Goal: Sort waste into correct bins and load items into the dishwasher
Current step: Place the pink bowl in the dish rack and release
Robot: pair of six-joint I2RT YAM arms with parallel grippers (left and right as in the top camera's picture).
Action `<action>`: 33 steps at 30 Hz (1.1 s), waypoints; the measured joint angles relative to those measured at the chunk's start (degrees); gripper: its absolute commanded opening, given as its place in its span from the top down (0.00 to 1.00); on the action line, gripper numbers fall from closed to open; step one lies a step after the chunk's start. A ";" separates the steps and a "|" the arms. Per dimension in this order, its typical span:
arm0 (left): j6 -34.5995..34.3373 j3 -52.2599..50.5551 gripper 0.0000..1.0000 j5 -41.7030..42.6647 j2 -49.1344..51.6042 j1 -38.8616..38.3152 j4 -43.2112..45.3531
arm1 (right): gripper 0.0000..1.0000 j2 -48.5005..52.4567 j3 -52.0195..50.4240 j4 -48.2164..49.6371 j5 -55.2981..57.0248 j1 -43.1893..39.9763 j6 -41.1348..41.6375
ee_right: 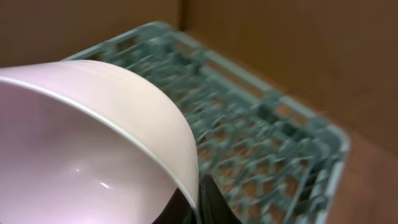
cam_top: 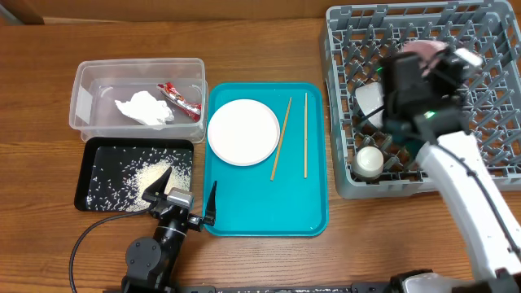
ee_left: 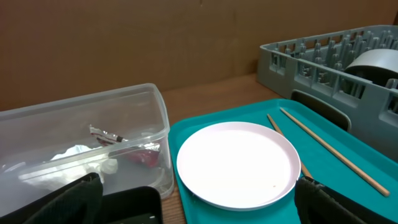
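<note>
The grey dish rack (cam_top: 338, 106) fills the right side of the table. To its left lie the teal serving tray (cam_top: 260, 203), then the clear tub (cam_top: 81, 106) with the black tray (cam_top: 94, 187) just in front of it. The round white plate (cam_top: 243, 132) sits on the far half of the teal tray. A whitish bowl (cam_top: 369, 99) and a small white cup (cam_top: 369, 160) already stand along the rack's left side. The right gripper (ee_right: 198, 202) is clamped on the rim of the pink bowl (ee_right: 93, 143). It holds the bowl tilted over the far middle of the rack, with its hollow turned toward the wrist camera. Open pegs lie beneath and beyond the bowl, so I judge the coming move to be a lowering that slots the tilted bowl between peg rows, clear of the whitish bowl to its left. The overhead view is blurred there, so the exact row cannot be told. The two chopsticks (cam_top: 281, 138) lie on the teal tray right of the plate, long axes running near to far, the left one slanted. The left gripper (cam_top: 186, 195) is the nearer one to them and hovers over the front of the black tray with its fingers spread wide on nothing. The red wrapper (cam_top: 180, 99) and white tissue (cam_top: 144, 109) are in the tub, and the rice (cam_top: 146, 175) is scattered in the black tray.
</note>
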 measured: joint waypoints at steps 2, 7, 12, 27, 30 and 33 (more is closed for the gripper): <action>0.00 0.00 0.00 0.00 0.00 0.00 0.00 | 0.96 2.36 0.00 1.05 1.62 -3.85 -2.25; 0.00 0.00 0.00 0.00 0.00 0.00 0.00 | 0.96 8.68 -0.02 3.15 4.11 -10.27 -6.64; 0.00 0.00 0.00 0.00 0.00 0.00 -0.02 | 0.96 13.77 -0.02 5.62 5.09 -12.55 -11.15; 0.00 0.00 0.00 0.00 0.00 0.00 0.00 | 0.96 19.47 -0.02 3.80 7.21 -9.31 -13.99; 0.00 0.00 0.00 0.00 0.00 0.00 0.00 | 0.96 19.50 -0.02 2.89 7.91 -8.33 -14.12; 0.00 0.00 0.00 0.00 0.00 0.00 0.00 | 0.96 19.50 -0.02 1.77 8.59 -7.67 -14.19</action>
